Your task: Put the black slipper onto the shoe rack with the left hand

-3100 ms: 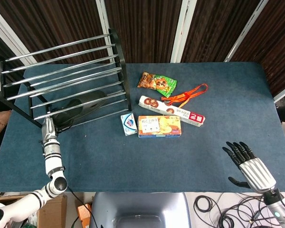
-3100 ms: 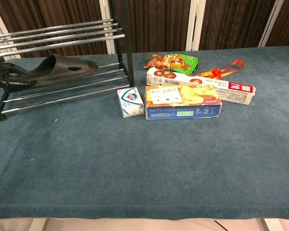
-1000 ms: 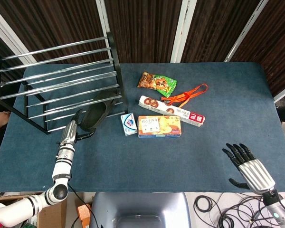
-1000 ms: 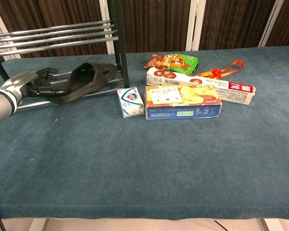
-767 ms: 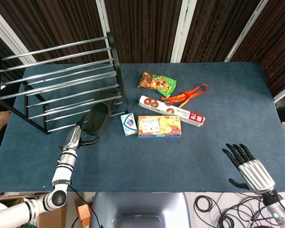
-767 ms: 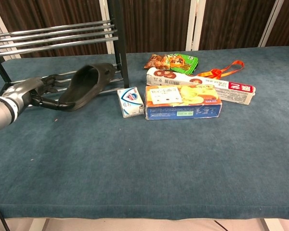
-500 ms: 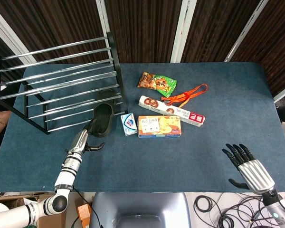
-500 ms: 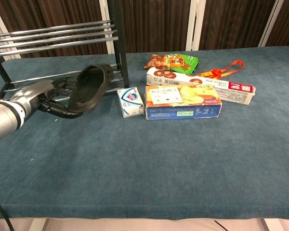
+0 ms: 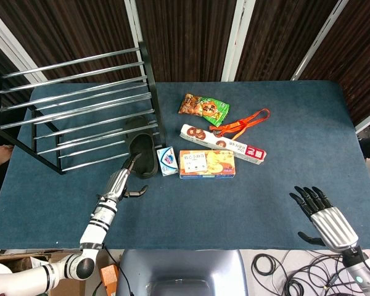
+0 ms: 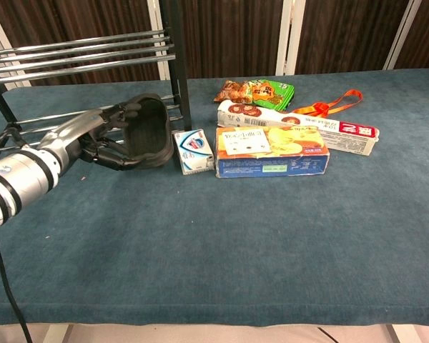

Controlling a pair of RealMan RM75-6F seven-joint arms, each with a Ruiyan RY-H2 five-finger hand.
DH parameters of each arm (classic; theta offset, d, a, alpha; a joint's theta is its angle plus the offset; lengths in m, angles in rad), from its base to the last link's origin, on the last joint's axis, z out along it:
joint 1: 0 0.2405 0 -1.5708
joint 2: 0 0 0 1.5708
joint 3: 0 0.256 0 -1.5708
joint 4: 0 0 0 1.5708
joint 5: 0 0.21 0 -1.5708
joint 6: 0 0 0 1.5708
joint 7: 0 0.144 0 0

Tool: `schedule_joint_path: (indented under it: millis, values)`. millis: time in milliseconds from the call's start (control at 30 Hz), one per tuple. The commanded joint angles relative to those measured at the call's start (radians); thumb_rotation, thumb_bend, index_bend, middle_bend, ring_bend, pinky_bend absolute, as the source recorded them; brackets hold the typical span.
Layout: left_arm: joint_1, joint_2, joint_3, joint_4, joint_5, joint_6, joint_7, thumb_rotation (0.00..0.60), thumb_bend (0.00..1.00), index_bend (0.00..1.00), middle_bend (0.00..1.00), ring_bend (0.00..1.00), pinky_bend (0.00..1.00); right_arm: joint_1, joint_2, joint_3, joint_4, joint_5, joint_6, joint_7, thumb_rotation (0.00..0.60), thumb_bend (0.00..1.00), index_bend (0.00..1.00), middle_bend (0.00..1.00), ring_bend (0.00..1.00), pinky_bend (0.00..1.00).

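Black rubbery slipper [image 10: 149,132] on the lower bars, near end jutting out in front of the rack [image 9: 80,105] and beside its right post, close to the small white-and-blue box [image 10: 194,151]. On the rack: task nearly done as things lie. Sole down in the chest view, opening turned toward the left hand [image 10: 104,139].

Left hand against the slipper's near side, fingers [image 10: 125,113] curled over the upper rim, thumb standing clear of it. In contact with the slipper, though whether it is a grip, and how firm, cannot be told from either view. Right hand [image 9: 324,219] far off at the table's near right corner, fingers spread, holding nothing.

Probably light and flexible, moulded foam or rubber, so easy to lift but apt to bend and twist in a one-sided hold. Matte surface, likely not slippery. Nothing fragile about it. Best taken across the strap or by the side wall near the middle, so as not to droop at heel or toe. Rack bars are thin and spaced apart, so better laid flat across several of them than poked in by one end.
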Motion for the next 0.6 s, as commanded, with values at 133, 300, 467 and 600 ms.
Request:
schedule_joint_path:
  millis: [133, 300, 467, 600]
  values:
    - [0.060, 0.014, 0.050, -0.022, 0.143, 0.202, 0.034, 0.598, 0.37, 0.00, 0.15, 0.14, 0.34, -0.001, 0.000, -0.001, 0.001, -0.003, 0.001, 0.002, 0.600, 0.11, 0.00, 0.00, 0.00, 0.00]
    - [0.105, 0.086, 0.117, -0.157, 0.185, 0.211, -0.009, 0.596, 0.39, 0.00, 0.25, 0.26, 0.48, -0.002, -0.001, 0.000, -0.002, -0.004, 0.004, -0.004, 0.600, 0.11, 0.00, 0.00, 0.00, 0.00]
    - [0.078, 0.151, 0.160, -0.238, 0.143, 0.051, -0.063, 0.600, 0.41, 0.00, 0.23, 0.25, 0.53, 0.002, -0.004, -0.003, -0.009, -0.007, -0.008, -0.019, 0.600, 0.11, 0.00, 0.00, 0.00, 0.00]
    - [0.040, 0.141, 0.165, -0.206, 0.146, -0.047, -0.143, 0.600, 0.48, 0.00, 0.14, 0.14, 0.42, 0.003, -0.004, -0.002, -0.010, -0.005, -0.010, -0.018, 0.600, 0.11, 0.00, 0.00, 0.00, 0.00]
